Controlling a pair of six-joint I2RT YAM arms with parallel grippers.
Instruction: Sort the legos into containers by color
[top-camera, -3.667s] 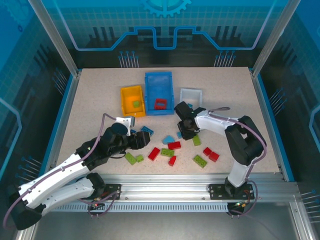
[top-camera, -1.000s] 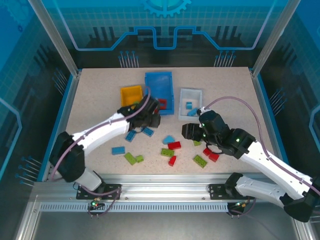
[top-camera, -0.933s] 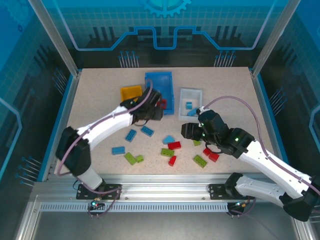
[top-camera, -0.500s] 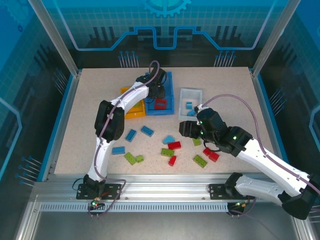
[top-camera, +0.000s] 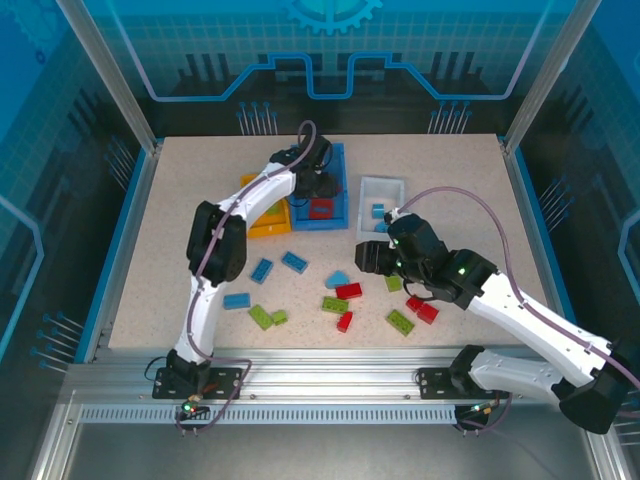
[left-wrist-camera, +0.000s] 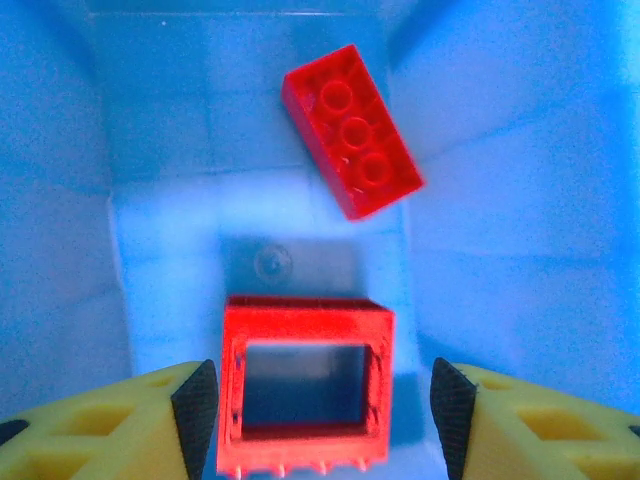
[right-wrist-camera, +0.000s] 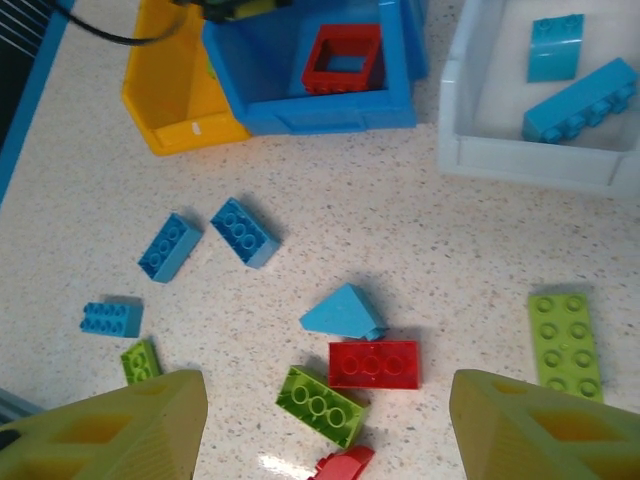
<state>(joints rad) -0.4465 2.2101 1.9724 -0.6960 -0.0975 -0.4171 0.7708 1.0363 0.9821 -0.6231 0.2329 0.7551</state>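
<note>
The left gripper is hanging over the blue bin, its jaws standing apart and gripping nothing. In the left wrist view a red open frame piece is lying on the bin floor between the yellow fingers; a red studded brick is showing aslant nearer the far wall, and I cannot tell whether it is resting there.

The right gripper is hovering above the table, jaws spread wide and empty. Below it loose legos are lying scattered: a red brick is sitting just beside a light blue sloped piece; a lime green brick is lying at an angle, touching the red one's near corner; a longer lime green plate is lying apart to the right; two blue bricks are sitting side by side nearer the bins; a third blue brick and a small green one are lying to the left.

The yellow-orange bin is standing against the blue bin's left wall; the white bin is sitting to the right, holding two light blue pieces.
</note>
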